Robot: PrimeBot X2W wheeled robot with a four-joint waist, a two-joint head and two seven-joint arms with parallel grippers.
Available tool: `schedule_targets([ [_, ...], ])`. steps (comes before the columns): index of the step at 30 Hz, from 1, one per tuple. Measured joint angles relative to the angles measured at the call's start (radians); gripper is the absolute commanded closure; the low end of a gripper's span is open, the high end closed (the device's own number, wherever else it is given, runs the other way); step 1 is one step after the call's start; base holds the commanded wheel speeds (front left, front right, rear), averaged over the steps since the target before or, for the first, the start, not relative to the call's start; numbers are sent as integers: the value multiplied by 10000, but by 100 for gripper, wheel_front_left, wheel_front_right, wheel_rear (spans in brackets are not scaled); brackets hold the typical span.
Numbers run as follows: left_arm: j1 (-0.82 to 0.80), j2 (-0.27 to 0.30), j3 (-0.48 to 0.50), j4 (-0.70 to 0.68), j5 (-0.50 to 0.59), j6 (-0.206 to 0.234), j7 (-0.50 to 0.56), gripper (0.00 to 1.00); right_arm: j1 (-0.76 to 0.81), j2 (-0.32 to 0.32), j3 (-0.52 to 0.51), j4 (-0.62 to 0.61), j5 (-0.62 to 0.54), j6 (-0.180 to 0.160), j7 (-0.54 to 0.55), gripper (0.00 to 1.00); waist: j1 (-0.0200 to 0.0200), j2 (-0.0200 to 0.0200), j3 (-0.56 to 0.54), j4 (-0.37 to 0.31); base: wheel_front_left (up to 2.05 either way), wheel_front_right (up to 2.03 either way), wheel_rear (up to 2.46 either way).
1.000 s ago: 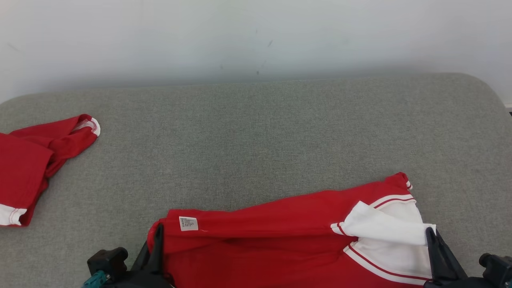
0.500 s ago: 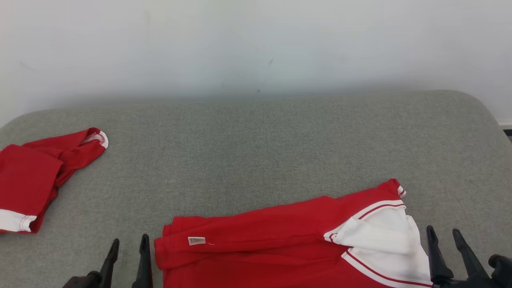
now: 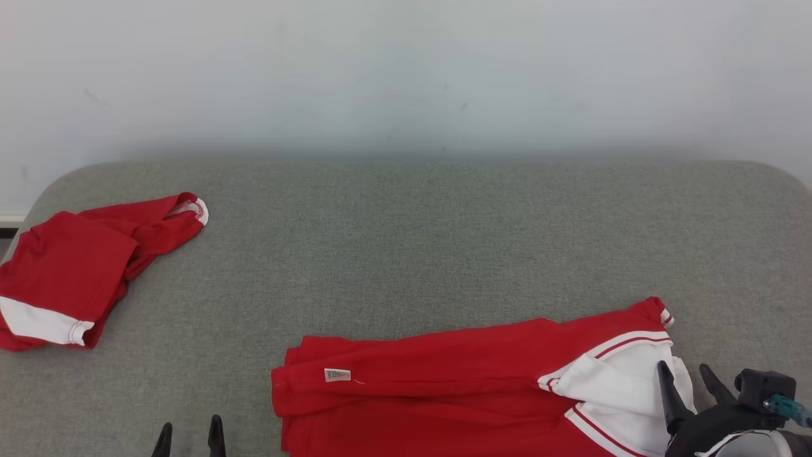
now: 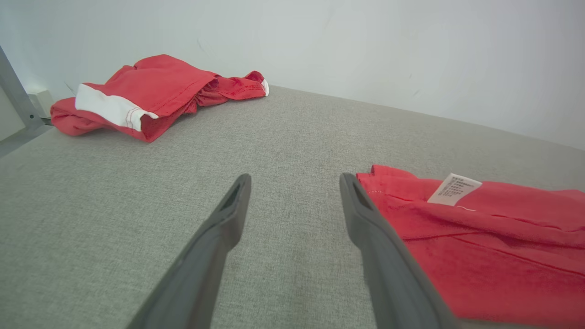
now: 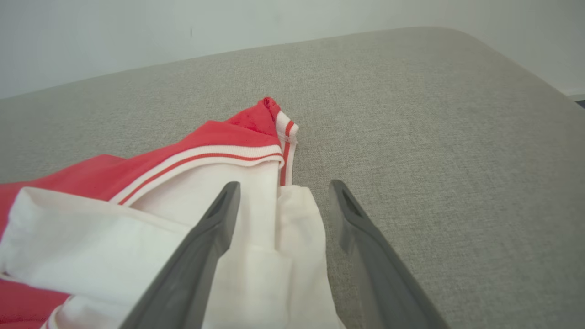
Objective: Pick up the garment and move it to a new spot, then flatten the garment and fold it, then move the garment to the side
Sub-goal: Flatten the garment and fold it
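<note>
The left gripper and right gripper, both spread wide and empty, sit at either end of the red jersey on the near edge of the grey cushion, so flattening probably needs even corner pinches pulled taut, since its white striped panel flops over, label showing.

Garments: we count two, the near garment and the far garment.
Grippers: we count two, the left gripper and the right gripper.
Fingers: we count four dark fingers, two per gripper.
Labels: we count one white label.
Cushions: we count one grey cushion.
</note>
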State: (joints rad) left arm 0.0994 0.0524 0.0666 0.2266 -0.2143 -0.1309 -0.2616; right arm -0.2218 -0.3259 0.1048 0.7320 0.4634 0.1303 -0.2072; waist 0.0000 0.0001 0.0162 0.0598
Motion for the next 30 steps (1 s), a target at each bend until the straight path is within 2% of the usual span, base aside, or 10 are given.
schedule_targets([
  [7,28,-10,-173,146,-257,27,0,0,-819,163,353,1944,-211,0,228,0,0,0,131,203,0,0,0],
  [14,18,-10,-265,128,-328,128,0,0,-1341,198,644,2913,-52,0,267,0,0,-1,180,275,0,0,0],
  [15,18,-10,-267,125,-336,138,0,0,-1380,240,734,2941,50,0,299,12,0,-1,186,269,0,0,0],
  [16,16,-12,-280,125,-347,161,0,0,-1409,291,846,2936,215,0,351,70,0,-1,191,263,0,0,0],
  [17,12,-12,-286,125,-357,165,0,0,-1422,328,936,2905,389,-10,405,100,0,-1,197,255,0,0,0],
  [30,-84,-13,-351,192,-464,255,0,0,-1605,-4,2111,2765,1473,27,579,100,0,-1,326,203,0,0,0],
])
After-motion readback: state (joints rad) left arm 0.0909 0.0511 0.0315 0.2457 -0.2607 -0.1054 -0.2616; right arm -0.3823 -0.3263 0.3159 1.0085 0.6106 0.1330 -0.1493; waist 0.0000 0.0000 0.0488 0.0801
